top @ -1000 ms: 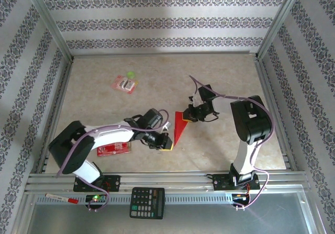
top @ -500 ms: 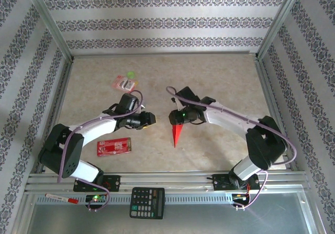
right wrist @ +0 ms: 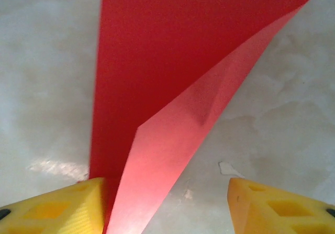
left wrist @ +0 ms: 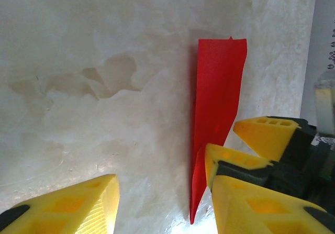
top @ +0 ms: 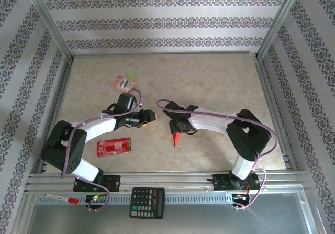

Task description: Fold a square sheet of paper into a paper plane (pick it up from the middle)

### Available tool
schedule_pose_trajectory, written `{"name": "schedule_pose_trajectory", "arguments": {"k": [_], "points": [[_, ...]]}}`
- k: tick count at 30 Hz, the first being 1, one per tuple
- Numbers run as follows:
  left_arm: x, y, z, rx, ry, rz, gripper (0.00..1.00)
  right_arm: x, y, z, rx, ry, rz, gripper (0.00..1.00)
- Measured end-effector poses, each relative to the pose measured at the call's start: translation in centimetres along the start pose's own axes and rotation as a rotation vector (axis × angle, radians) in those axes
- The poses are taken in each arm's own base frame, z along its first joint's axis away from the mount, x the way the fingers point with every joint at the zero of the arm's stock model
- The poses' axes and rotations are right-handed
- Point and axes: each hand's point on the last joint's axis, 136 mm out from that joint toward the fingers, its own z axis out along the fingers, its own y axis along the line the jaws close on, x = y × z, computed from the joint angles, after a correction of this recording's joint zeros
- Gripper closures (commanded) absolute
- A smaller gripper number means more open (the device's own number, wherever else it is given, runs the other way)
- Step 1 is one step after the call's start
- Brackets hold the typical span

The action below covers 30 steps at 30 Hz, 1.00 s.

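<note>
The right gripper (right wrist: 165, 200) stands over the paper plane (right wrist: 172, 77), jaws wide and gripping nothing. I think it should press the raised flap flat along the crease. The left gripper (left wrist: 163, 195), also wide, is just beside the plane.

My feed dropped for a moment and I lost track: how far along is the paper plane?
Done so far: the paper plane is already a narrow pointed dart on the table. In hand: the right gripper is open over it, where one flap lifts off the table; the left gripper is open and empty beside it. Left, probably: pressing that flap flat.
</note>
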Motion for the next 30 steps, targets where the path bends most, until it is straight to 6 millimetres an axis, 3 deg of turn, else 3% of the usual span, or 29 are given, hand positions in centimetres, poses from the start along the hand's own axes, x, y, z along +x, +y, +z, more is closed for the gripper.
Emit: {"name": "schedule_pose_trajectory", "arguments": {"k": [10, 17, 22, 30], "points": [[0.1, 0.1, 0.1, 0.005, 0.002, -0.003, 0.49, -0.5, -0.4, 0.5, 0.013, -0.028, 0.067, 0.7], [0.9, 0.4, 0.7, 0.048, 0.016, -0.022, 0.42, -0.9, -2.8, 0.4, -0.058, -0.059, 0.176, 0.93], [1.9, 0.3, 1.0, 0.127, 0.016, -0.074, 0.4, -1.6, -3.2, -0.7, -0.248, -0.107, 0.262, 0.99], [2.3, -1.7, 1.8, 0.205, 0.017, -0.079, 0.4, -3.4, -0.9, -2.7, -0.6, -0.163, 0.391, 1.0]]}}
